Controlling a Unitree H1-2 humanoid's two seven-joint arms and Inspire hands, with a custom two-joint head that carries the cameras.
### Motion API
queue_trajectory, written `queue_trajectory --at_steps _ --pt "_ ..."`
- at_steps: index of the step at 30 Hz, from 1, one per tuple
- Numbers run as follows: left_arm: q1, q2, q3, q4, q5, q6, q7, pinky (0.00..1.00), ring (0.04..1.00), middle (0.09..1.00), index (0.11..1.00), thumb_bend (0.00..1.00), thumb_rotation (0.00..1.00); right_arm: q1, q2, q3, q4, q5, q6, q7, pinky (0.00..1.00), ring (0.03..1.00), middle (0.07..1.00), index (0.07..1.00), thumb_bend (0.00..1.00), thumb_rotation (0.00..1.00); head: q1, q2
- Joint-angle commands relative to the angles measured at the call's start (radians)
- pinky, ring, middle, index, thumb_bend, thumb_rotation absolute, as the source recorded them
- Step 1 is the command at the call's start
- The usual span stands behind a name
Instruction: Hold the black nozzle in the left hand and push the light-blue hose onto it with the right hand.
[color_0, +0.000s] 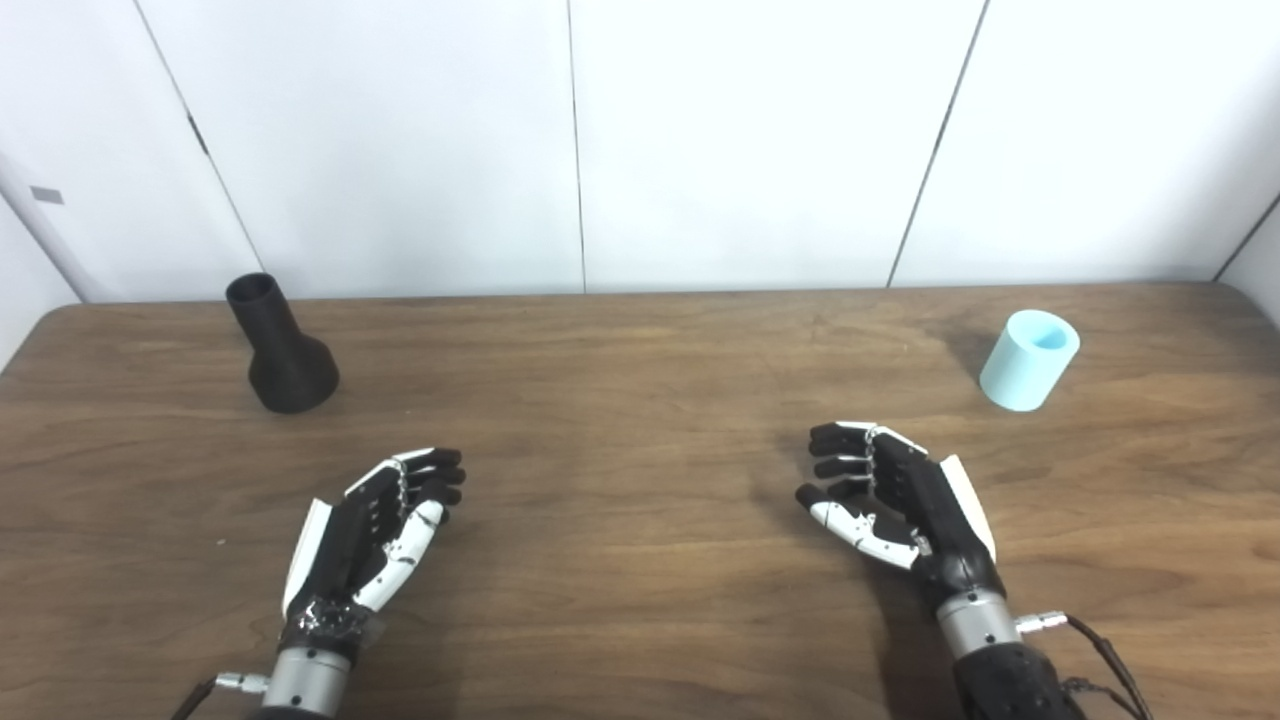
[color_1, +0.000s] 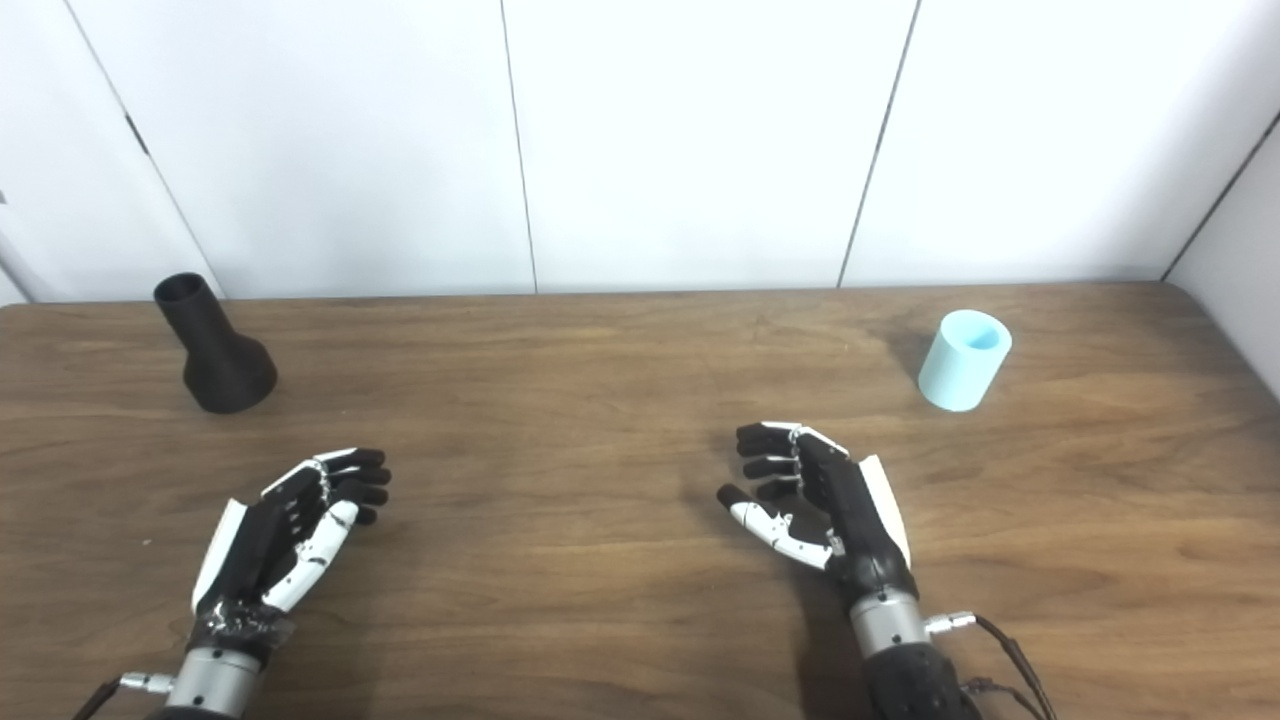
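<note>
A big brown worktop (color_0: 640, 600) holds everything. The left robot hand (color_0: 375, 525) and the right robot hand (color_0: 895, 500) hover low near the front, fingers apart, holding nothing. The black nozzle (color_0: 283, 348) stands far back on the left. The light-blue hose (color_0: 1029, 360) stands far back on the right.

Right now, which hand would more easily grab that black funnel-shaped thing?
The left hand. The black nozzle stands on the table's far left, just beyond that open hand. The right hand, also open, sits nearer the light-blue hose.
</note>
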Motion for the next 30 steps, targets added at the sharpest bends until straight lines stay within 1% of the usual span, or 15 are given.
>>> queue_trajectory --at_steps 1,15,18,20,22,25,27,30 --pt "0.005 0.008 -0.008 -0.003 0.002 0.008 -0.011 0.61 0.660 0.693 0.703 0.30 0.51 -0.010 -0.009 0.005 -0.016 -0.004 -0.001 0.012 0.56 0.638 0.675 0.661 0.27 0.16 -0.001 0.001" --pt "0.003 0.010 -0.009 0.000 0.002 0.005 -0.013 0.60 0.659 0.694 0.702 0.29 0.51 -0.010 -0.006 0.004 -0.022 -0.002 0.007 0.012 0.55 0.639 0.672 0.659 0.27 0.13 0.001 0.002" --pt "0.003 0.007 -0.004 0.004 -0.003 0.004 -0.009 0.60 0.657 0.692 0.701 0.30 0.50 -0.010 -0.009 0.007 -0.022 -0.008 0.008 0.013 0.55 0.640 0.674 0.660 0.27 0.14 0.002 0.000" --pt "0.004 0.002 0.006 0.008 -0.015 0.001 -0.003 0.62 0.662 0.693 0.700 0.30 0.50 -0.008 -0.006 0.006 -0.023 -0.008 0.009 0.011 0.55 0.638 0.673 0.659 0.27 0.14 0.004 -0.001" --pt "0.006 -0.003 0.016 0.011 -0.027 -0.004 0.003 0.62 0.661 0.690 0.696 0.30 0.46 -0.006 -0.005 0.006 -0.024 -0.005 0.006 0.010 0.55 0.636 0.670 0.656 0.27 0.14 0.004 -0.002" --pt "0.006 -0.010 0.037 0.014 -0.039 -0.010 0.021 0.59 0.639 0.676 0.685 0.29 0.39 -0.003 -0.005 0.005 -0.026 -0.003 0.006 0.011 0.56 0.639 0.673 0.660 0.27 0.14 0.006 -0.002" --pt "0.004 -0.011 0.054 0.008 -0.043 0.004 0.028 0.60 0.643 0.678 0.688 0.31 0.37 0.000 -0.008 0.003 -0.026 0.000 0.003 0.013 0.56 0.643 0.675 0.661 0.27 0.14 0.011 -0.004" --pt "0.002 -0.014 0.087 -0.009 -0.079 0.030 0.028 0.64 0.658 0.692 0.698 0.32 0.35 0.006 -0.012 -0.002 -0.033 0.003 0.007 0.016 0.56 0.642 0.673 0.660 0.27 0.14 0.023 -0.003"
